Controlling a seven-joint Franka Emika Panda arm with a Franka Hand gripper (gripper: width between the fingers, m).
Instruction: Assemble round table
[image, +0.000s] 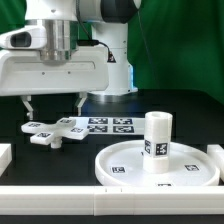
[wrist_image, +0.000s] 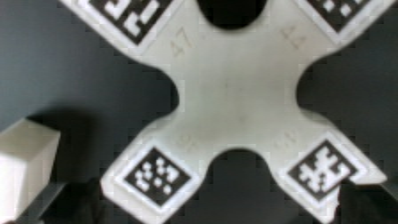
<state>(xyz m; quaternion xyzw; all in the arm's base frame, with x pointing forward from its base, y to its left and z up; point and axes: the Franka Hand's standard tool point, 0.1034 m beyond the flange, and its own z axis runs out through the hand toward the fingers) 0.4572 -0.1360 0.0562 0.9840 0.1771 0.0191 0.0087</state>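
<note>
In the exterior view we see the gripper (image: 54, 105) with its fingers spread wide, holding nothing. It hovers just above the cross base (image: 55, 131), which stands raised on its short stem on the black table (image: 112, 143) beside the marker board (image: 108, 125). Toward the exterior view's right, the cylinder leg (image: 157, 134) stands upright on the round disc (image: 155, 175).

In the wrist view we find the cross base (wrist_image: 222, 95) filling the picture, with tags on its arms.

No text, brand or number legible; only black-and-white square tags (wrist_image: 157, 172).
Tags seen on the arm ends of the cross base (image: 58, 131), the side of the upright leg (image: 157, 140), the face of the round disc (image: 125, 165), and the marker board (image: 108, 124) farther back. Patterns are coded, not readable.
</note>
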